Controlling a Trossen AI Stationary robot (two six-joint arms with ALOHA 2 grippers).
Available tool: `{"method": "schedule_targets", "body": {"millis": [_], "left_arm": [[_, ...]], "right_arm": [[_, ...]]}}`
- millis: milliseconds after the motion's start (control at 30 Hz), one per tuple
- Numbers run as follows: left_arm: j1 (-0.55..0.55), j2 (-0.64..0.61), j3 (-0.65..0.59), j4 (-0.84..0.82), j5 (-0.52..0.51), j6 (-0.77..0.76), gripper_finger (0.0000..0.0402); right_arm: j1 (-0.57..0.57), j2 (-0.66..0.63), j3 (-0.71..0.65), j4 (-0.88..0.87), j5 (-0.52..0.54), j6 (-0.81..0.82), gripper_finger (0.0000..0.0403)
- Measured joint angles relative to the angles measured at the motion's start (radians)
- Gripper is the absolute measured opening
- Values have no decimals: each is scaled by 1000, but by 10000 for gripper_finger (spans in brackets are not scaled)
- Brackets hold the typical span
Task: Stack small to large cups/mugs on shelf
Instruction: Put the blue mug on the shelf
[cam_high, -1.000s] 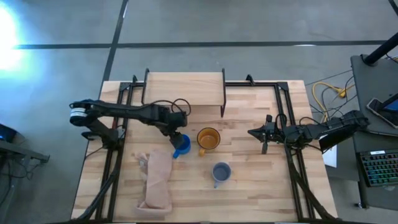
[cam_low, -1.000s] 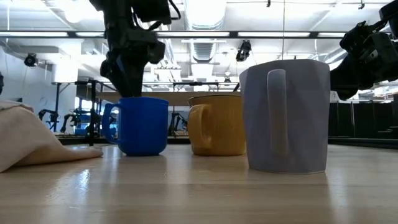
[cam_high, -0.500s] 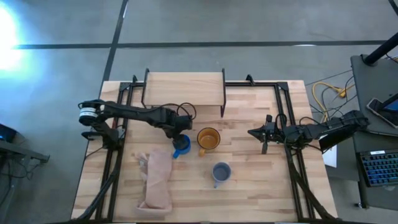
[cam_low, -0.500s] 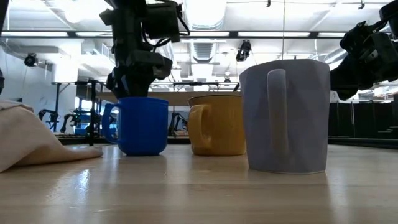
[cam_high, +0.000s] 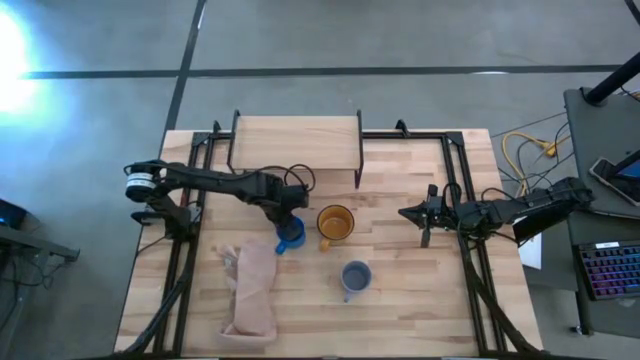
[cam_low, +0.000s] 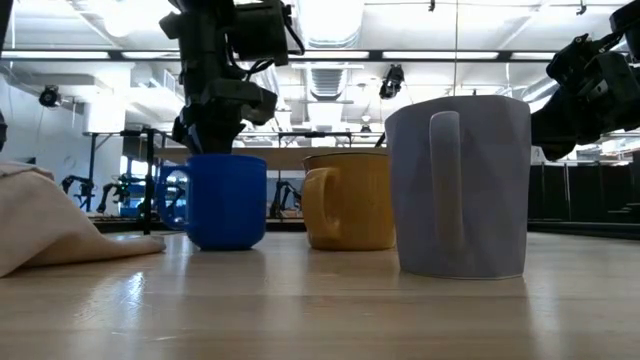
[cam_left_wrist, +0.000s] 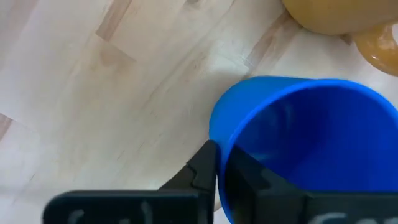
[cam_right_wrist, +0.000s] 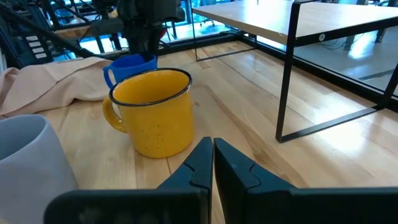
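A bright blue mug (cam_high: 290, 238) stands upright on the table, with my left gripper (cam_high: 283, 223) shut on its rim. Just right of it stands a yellow-orange mug (cam_high: 335, 222), its handle toward the blue one. A grey-blue mug (cam_high: 356, 277) stands nearer the front edge. The shelf (cam_high: 296, 142), a light-wood board on black legs, stands bare at the far edge. My right gripper (cam_high: 408, 213) is shut, holds nothing, and is right of the yellow mug. My left gripper pinches the blue mug's rim (cam_left_wrist: 219, 127) on its far-left side, one finger inside the mug and one finger (cam_left_wrist: 202, 167) outside the wall. The fingers come from above, slanting from the table's left. The mug stands upright with its base on the table.
A tan cloth bag (cam_high: 255, 290) lies near the front left, next to the blue mug. Black frame rails (cam_high: 458, 190) run along both sides of the table. Bare wood lies between the mugs and the shelf.
My left gripper has come down over the blue mug's rim and shut on it, taking hold. The mug has stayed standing on the table.
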Motion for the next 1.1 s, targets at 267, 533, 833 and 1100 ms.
{"method": "schedule_targets", "body": {"millis": [267, 533, 833, 1100], "left_arm": [[16, -58, 161, -256, 8, 18, 1], [140, -146, 377, -457, -89, 11, 0], [483, -149, 531, -555, -108, 72, 0], [750, -108, 550, -583, -40, 130, 0]], "right_arm": [[0, 0, 0, 0, 0, 0, 9], [0, 0, 0, 0, 0, 0, 9], [0, 0, 0, 0, 0, 0, 9], [0, 0, 0, 0, 0, 0, 9]]}}
